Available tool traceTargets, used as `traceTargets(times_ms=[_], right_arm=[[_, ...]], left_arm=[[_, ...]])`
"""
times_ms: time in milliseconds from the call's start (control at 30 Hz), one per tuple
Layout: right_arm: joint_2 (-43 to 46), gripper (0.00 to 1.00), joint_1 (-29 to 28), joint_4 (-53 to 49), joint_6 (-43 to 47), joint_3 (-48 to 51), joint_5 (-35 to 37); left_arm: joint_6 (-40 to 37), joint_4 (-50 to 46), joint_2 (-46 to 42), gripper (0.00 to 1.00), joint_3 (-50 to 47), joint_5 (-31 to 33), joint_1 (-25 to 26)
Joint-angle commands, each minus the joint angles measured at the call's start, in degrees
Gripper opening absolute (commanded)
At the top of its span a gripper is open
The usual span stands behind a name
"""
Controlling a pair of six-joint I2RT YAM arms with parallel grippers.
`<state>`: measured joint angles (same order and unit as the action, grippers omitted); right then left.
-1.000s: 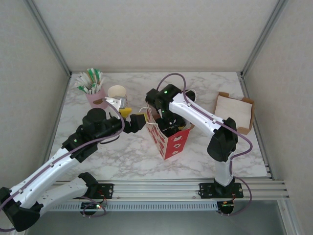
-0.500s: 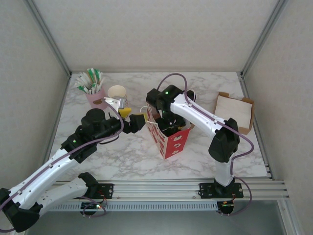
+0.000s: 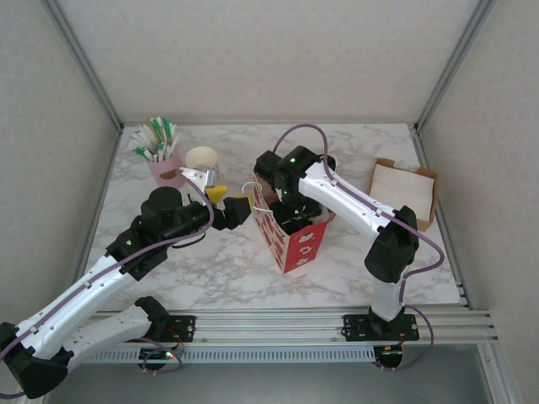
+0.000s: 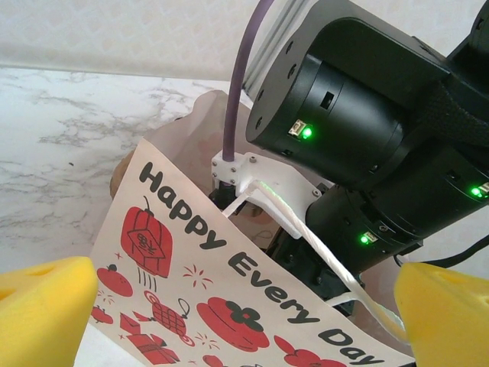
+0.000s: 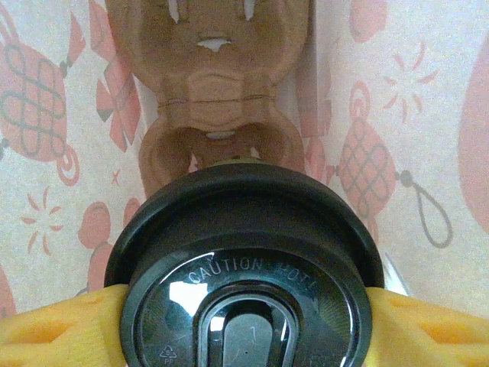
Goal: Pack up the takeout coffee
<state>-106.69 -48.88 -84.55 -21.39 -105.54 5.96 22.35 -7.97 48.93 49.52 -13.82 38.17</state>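
Inside the red-and-white paper bag [image 3: 296, 246], the right gripper [image 5: 244, 325] clasps the takeout coffee [image 5: 244, 229] by its black lid, yellow pads [image 5: 53, 329] against both sides, a brown pulp carrier [image 5: 218, 84] just beyond it, while the left gripper [image 4: 244, 313] stands spread wide beside the bag, grasping nothing.

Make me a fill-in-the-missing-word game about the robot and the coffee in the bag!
1. The right gripper holds the takeout coffee, whose lid is coloured ____.
2. The raised words on the lid say Caution ____.
3. The paper bag says Happy Every ____.
4. The left gripper beside the bag is wide ____.
Missing words: black, hot, Day, open.
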Motion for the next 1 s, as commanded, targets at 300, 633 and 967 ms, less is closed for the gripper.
traceTargets(times_ms=[300, 633, 967], right_arm=[[2.3, 0.73, 0.5, 0.7, -0.2, 1.3, 0.9], [2.7, 0.73, 0.4, 1.0, -0.3, 2.0, 0.9], [3.9, 0.73, 0.5, 2.8, -0.5, 3.3, 1.2]], left_arm=[[0.6, 0.5, 0.4, 1.0, -0.5, 0.4, 0.8], [-1.7, -3.6, -0.3, 1.0, 4.4, 2.6, 0.9], [-4.3, -5.9, 1.8, 1.0, 11.2, 2.9, 1.0]])
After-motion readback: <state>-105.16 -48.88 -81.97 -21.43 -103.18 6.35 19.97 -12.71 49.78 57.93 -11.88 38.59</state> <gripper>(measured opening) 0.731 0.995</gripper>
